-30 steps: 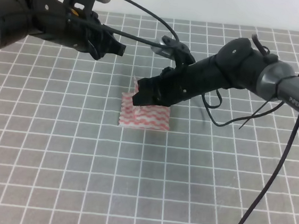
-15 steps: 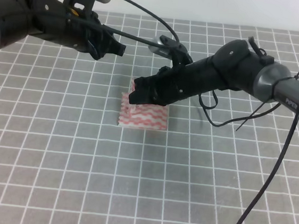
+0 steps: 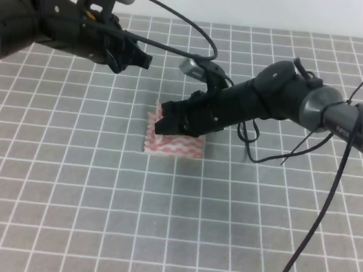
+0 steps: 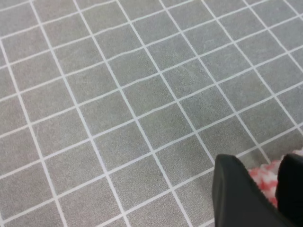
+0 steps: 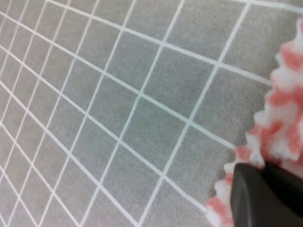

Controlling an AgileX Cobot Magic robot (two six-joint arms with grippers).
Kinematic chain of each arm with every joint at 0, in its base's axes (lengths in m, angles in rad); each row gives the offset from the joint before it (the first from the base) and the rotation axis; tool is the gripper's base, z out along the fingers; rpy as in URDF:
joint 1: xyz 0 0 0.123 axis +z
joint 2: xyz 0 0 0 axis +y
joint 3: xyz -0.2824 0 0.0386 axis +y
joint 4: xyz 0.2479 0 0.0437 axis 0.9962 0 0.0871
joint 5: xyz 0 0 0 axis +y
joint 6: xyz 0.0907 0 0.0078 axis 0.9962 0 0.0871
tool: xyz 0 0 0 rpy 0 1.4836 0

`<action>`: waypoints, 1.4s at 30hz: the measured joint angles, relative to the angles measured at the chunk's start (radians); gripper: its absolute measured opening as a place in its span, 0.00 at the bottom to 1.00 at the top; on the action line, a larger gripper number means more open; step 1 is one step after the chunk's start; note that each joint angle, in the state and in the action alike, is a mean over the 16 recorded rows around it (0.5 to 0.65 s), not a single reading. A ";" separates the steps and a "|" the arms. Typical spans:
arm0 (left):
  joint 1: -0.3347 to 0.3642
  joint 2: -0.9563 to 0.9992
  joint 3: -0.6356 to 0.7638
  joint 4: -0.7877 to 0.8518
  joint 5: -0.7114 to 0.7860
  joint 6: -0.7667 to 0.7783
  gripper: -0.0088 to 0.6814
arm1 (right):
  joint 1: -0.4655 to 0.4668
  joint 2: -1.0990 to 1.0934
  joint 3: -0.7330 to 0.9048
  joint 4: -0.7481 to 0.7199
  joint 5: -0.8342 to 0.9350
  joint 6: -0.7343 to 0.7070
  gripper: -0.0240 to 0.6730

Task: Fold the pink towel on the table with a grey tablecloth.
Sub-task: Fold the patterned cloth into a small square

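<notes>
Pink towel lies folded, wavy stripes showing; right gripper pinches its zigzag edge. Right wrist view shows that bite close-up; left gripper's spread unclear.

It looked like a robotics lab or test bench rather than a home. A table with a grey tablecloth printed in a regular white grid filled nearly the whole frame, like a calibration mat. Two black robot arms reached in from the upper left and the right, trailing loose black cables bound with ties. Along the top edge ran a plain white wall, bare of any furnishing.
</notes>
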State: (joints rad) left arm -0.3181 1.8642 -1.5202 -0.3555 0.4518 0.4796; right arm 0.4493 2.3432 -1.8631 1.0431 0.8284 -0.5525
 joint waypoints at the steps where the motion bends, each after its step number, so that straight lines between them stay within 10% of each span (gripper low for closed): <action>1: 0.000 -0.001 0.000 0.001 0.000 0.000 0.29 | 0.000 0.002 0.000 0.002 -0.001 0.000 0.02; 14: 0.000 -0.003 0.000 0.002 0.004 0.002 0.29 | 0.000 0.021 0.000 0.046 0.001 -0.023 0.05; 30: 0.000 0.003 0.000 0.004 0.007 0.002 0.29 | 0.000 0.026 -0.007 0.114 0.029 -0.057 0.36; 42: 0.000 -0.001 0.000 0.006 0.008 0.003 0.29 | 0.000 0.030 -0.031 0.121 0.083 -0.058 0.20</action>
State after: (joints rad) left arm -0.3182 1.8635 -1.5201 -0.3490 0.4599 0.4823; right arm 0.4490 2.3733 -1.8941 1.1641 0.9115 -0.6103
